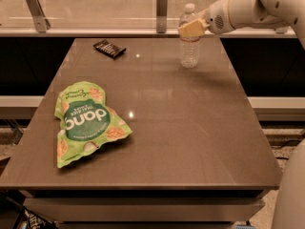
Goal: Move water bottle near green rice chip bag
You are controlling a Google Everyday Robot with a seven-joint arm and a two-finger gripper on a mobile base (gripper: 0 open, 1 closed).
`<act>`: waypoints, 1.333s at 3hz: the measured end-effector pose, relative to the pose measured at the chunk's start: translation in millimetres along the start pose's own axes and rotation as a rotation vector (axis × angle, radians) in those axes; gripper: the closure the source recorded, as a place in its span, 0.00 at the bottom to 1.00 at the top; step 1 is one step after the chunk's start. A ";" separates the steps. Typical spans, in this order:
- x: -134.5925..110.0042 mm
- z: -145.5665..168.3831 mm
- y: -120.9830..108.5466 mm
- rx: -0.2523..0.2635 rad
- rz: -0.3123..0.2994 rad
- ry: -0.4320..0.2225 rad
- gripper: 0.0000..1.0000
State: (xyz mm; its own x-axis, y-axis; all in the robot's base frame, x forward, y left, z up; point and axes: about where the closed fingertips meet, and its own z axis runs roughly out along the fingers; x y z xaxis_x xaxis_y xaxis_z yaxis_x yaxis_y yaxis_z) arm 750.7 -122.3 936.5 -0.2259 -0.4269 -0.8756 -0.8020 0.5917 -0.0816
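The water bottle (189,51) stands upright near the table's far right edge, clear and ribbed, with a white cap. My gripper (193,27) reaches in from the right on the white arm (248,8) and sits at the bottle's upper part, just above its label band. The green rice chip bag (86,120) lies flat at the near left of the table, far from the bottle.
A small black packet (109,48) lies at the far left of the brown table (190,142). A glass barrier with metal posts (162,8) runs behind the table's far edge. The floor drops away on both sides.
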 end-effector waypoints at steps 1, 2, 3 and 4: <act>-5.9 -3.1 18.2 -0.007 -0.005 0.026 1.00; -8.3 -7.0 36.7 -0.036 0.006 0.027 1.00; -13.1 -14.1 57.3 -0.054 -0.005 0.006 1.00; -18.1 -21.6 84.3 -0.053 -0.033 -0.014 1.00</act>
State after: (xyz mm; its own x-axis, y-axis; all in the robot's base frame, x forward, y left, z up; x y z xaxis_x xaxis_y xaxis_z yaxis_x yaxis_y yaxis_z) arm 675.2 -79.5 955.8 -0.1917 -0.4355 -0.8796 -0.8373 0.5402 -0.0850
